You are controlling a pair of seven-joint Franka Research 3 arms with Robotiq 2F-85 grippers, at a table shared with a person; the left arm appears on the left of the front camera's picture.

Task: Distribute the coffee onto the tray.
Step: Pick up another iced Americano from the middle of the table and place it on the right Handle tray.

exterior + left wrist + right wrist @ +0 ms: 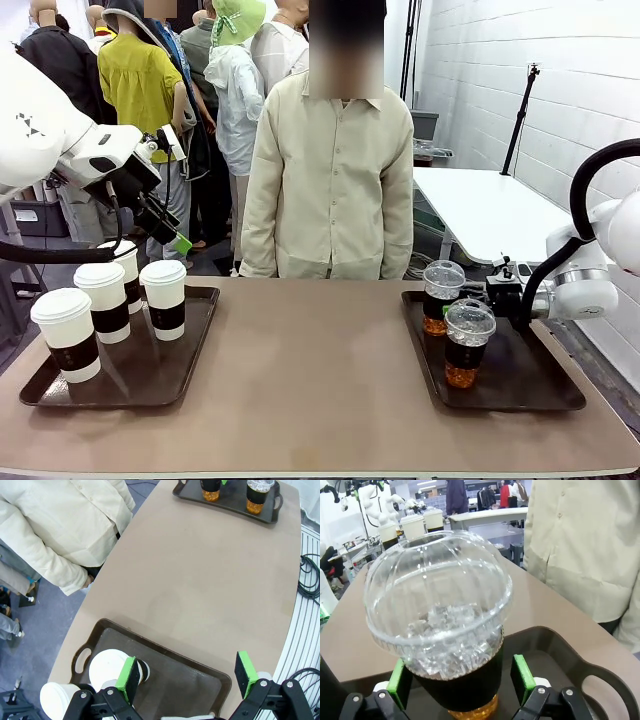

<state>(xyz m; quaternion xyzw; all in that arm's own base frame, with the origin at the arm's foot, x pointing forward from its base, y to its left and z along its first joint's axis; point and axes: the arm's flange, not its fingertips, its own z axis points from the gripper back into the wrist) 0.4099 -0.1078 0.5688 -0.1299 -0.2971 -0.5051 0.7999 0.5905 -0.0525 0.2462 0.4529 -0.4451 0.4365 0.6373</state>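
Four white lidded coffee cups (pixel 164 296) with dark sleeves stand on the left tray (pixel 195 372). My left gripper (pixel 171 233) hangs open above them, holding nothing; in the left wrist view its green pads (pixel 129 680) are spread wide over white lids (pixel 111 666) and tray (pixel 190 677). Two clear dome-lidded cups of amber drink stand on the right tray (pixel 540 385), a nearer one (pixel 468 343) and a farther one (pixel 442 296). My right gripper (pixel 480 293) is open around the farther cup (pixel 445 610), its pads (pixel 522 677) flanking the dark sleeve with a small gap.
A person in a beige shirt (pixel 330 170) stands at the far edge, hands out of sight. Bare brown tabletop (pixel 310 380) lies between the two trays. The right tray's handle (pixel 600 695) is just beside my right gripper. Cables (pixel 310 575) lie on the floor.
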